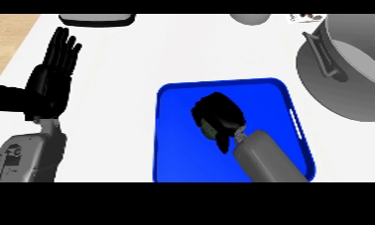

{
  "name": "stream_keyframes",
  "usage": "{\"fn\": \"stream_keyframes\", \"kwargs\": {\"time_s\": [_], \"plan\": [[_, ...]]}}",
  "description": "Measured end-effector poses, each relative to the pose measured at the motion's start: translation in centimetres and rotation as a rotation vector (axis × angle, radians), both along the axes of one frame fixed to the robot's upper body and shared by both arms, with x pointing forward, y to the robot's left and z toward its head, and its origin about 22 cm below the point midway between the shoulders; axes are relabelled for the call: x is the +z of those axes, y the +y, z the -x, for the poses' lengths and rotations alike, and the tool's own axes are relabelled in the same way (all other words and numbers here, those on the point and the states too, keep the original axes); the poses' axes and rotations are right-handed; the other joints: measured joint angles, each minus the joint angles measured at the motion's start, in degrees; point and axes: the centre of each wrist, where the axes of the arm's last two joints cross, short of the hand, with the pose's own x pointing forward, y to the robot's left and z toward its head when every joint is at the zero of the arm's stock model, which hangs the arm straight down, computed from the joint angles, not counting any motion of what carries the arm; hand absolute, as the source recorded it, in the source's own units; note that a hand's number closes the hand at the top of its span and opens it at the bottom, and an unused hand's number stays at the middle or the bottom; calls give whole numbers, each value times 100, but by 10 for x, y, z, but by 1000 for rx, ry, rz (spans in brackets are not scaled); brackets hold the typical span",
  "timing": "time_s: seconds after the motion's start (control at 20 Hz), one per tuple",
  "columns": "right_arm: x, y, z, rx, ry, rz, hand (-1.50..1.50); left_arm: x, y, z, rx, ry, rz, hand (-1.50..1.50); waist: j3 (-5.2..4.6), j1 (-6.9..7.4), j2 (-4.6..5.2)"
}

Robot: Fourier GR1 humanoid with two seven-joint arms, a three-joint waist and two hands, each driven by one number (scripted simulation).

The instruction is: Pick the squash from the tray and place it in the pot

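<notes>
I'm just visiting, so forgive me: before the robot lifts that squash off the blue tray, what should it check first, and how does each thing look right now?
1. Right hand over the squash on the blue tray: ok.
2. Fingers curled round the squash: ok; only a green sliver shows.
3. Squash off the tray: cannot tell.
4. Pot within view at the right, mouth open: ok.
5. Path from tray to pot free: ok; only bare counter lies between.
6. Left hand out of the way: ok; it rests open at the left.

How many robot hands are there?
2. The left hand rests open at the left edge; the right hand curls over the squash on the blue tray.
</notes>
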Motion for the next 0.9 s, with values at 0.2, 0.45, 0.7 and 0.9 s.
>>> {"fn": "stream_keyframes", "kwargs": {"time_s": [0.2, 0.45, 0.7, 0.9], "plan": [[2, 5, 3, -12, -35, 5, 150, -7, 1, 5, 2, 2, -2, 0, 4, -10, 19], [21, -1, -8, -191, -114, 1, 150, -1, 2, 0, 5, -5, -3, 0, 42, -5, 81], [52, -42, -57, -658, -137, -16, 150, 5, -3, -1, -12, -25, -3, 0, 69, 93, 242], [88, -69, -88, -999, -190, -49, 150, 10, -8, -4, -34, -41, -1, 0, 71, 253, 323]]}}
